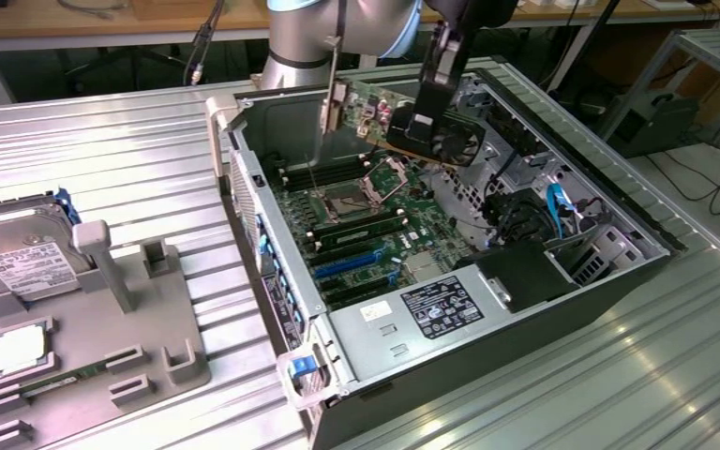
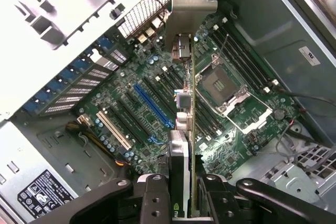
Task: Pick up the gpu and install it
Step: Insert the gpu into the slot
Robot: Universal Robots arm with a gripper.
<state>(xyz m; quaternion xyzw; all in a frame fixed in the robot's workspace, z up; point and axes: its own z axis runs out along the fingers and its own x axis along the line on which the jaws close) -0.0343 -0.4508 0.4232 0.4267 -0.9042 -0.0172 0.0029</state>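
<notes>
The gpu [image 1: 379,112], a green card with a black fan and a silvery bracket, hangs tilted in the air above the open computer case [image 1: 622,220]. My gripper [image 1: 435,98] is shut on it from above, near the fan end. In the wrist view the gpu [image 2: 185,124] shows edge-on, its bracket [image 2: 191,1] pointing away from me, and my gripper [image 2: 182,187] clamps the near end. Below it lies the motherboard [image 2: 247,114], with the blue slot [image 2: 152,103] off to one side of the card's edge. The card is clear of the board.
A grey fixture tray [image 1: 104,342] on the exterior view's left carries a silver hard drive [image 1: 22,262], a square chip [image 1: 16,349] and a slim green memory stick [image 1: 67,380]. Inside the case, cables [image 1: 561,211] and drive bays [image 1: 523,277] crowd the right side.
</notes>
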